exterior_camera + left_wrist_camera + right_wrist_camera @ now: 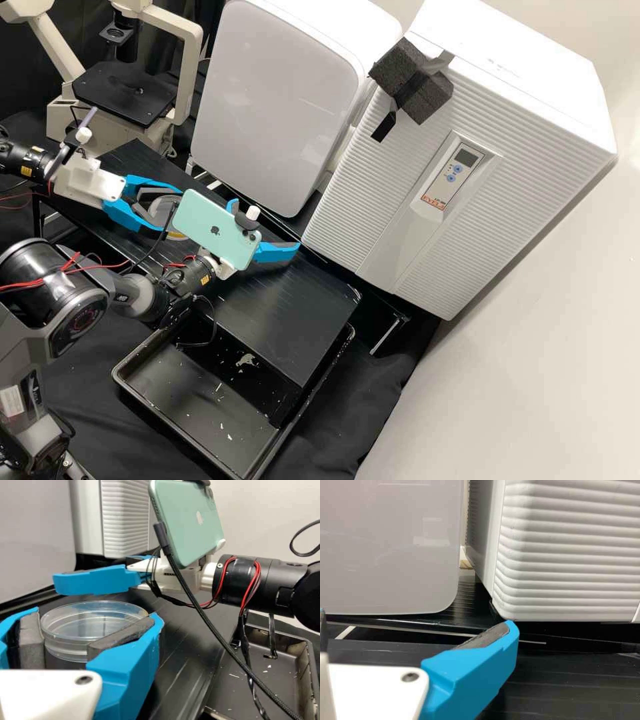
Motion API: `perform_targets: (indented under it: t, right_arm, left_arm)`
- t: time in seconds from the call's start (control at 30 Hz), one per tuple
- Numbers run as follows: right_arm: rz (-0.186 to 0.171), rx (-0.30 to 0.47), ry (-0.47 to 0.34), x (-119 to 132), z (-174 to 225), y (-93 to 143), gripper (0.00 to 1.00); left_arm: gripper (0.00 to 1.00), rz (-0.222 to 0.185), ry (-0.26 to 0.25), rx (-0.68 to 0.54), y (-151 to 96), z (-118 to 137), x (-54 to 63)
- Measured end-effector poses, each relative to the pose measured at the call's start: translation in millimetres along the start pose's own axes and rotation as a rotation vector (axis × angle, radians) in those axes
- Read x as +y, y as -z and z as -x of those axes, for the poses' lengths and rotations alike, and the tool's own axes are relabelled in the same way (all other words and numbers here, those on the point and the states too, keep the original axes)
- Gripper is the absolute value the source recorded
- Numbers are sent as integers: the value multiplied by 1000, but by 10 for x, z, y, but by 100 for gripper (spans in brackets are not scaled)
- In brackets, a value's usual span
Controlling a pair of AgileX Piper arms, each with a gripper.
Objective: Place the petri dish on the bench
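Currently, a clear, round petri dish [90,622] sits nearly level between the grey pads [121,637] of the left gripper [99,616], which clasps it by opposite sides; that hold probably leaves its base free to settle on the black bench [287,313]. Whether it touches down, I cannot tell. Near it, the right gripper [267,224] is spread wide and empty. A mint-green phone [213,230] is mounted on that wrist, trailing a dark cable [162,537]; both could crowd or snag a move that way. Beyond the bench, a smooth white cabinet [273,107] and a ribbed white cabinet [347,227] limit reach. Farther out are a microscope [127,90] and, lower, a black tray [180,400].
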Motion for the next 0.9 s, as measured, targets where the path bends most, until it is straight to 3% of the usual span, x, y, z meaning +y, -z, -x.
perform_targets:
  t: [0.2,0.5,0.87,0.9]
  right_arm:
    - [0,0,0,0,0,0,100]
    - [0,0,0,0,0,0,100]
    - [0,0,0,0,0,0,100]
    - [0,0,0,0,0,0,100]
  left_arm:
    - [0,31,29,17,48,-78,-53]
    - [0,54,29,9,34,-172,-37]
    - [0,50,35,-21,-73,-254,-39]
    - [100,51,37,-23,-80,-260,-48]
